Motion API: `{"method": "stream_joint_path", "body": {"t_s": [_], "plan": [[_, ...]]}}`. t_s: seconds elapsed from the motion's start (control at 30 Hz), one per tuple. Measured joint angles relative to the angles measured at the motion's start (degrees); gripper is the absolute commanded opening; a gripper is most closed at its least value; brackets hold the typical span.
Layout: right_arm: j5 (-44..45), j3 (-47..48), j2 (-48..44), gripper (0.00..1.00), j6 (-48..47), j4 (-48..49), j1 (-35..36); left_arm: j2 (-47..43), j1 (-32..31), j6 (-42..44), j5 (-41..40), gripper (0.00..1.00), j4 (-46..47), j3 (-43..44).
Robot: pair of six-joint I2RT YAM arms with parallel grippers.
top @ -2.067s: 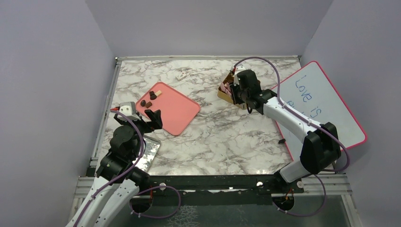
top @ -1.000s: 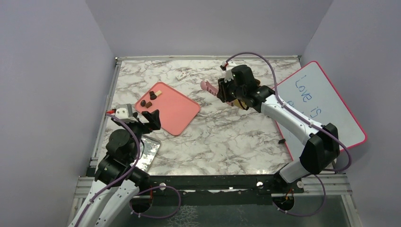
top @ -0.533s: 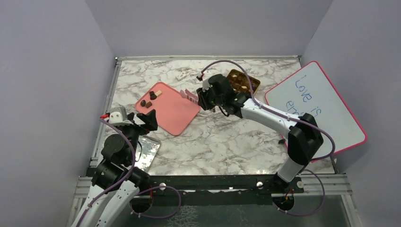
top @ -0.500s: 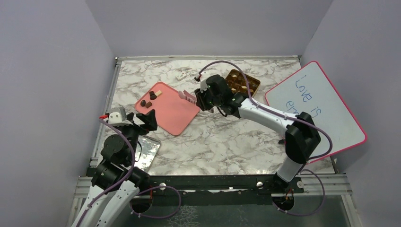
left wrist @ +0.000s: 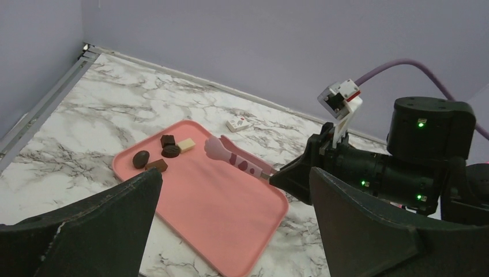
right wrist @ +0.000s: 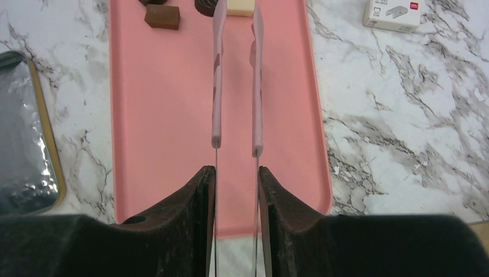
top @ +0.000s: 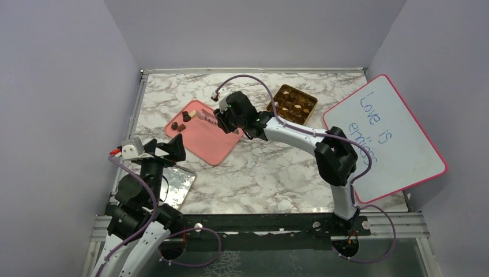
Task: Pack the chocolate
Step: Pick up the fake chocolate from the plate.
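Packing looks partly done. On the marble surface [top: 271,167], one whiteboard [top: 398,144] lies at 3 o'clock and one pink tray [top: 210,147] at 10 o'clock. One gold box [top: 284,88] sits at 1 o'clock, with some compartments filled, though the pieces inside are too small to count. There are two hands. The right hand [right wrist: 235,179] reaches over the tray, clamped partway on the handle end of one pair of pink tweezers [left wrist: 236,158], whose tips stand apart just short of the cream piece. The left hand [top: 166,144] hangs at 8 o'clock, spread wide and holding nothing. Five pieces of chocolate [left wrist: 170,151], four dark and one cream, are clustered at the tray's 11 o'clock corner, and none has been gripped yet. By my judgement, all five are left to move.
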Motion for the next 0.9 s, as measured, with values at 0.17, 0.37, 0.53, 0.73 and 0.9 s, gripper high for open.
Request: {"method": "stream_joint_path", "body": {"t_s": [0.17, 0.37, 0.53, 0.73, 0.9], "plan": [[-0.6, 2.0, 3.2, 0.35, -0.6, 0.8, 1.2, -2.1, 0.0, -0.4, -1.3, 0.99, 0.0, 0.0], [-0.8, 4.7, 6.5, 0.36, -0.8, 1.1, 3.9, -3.5, 0.0, -1.0, -1.9, 0.99, 0.0, 0.0], [-1.0, 6.4, 8.2, 0.39, -1.7, 1.5, 5.4, -3.9, 0.0, -1.1, -2.2, 0.99, 0.0, -0.1], [-0.7, 11.8, 11.7, 0.39, -4.0, 0.3, 6.3, -3.9, 0.0, -1.1, -2.2, 0.99, 0.0, -0.1], [-0.2, 14.7, 13.7, 0.4, -5.0, -1.1, 6.9, -3.9, 0.0, -1.0, -2.2, 0.99, 0.0, -0.1]]}}
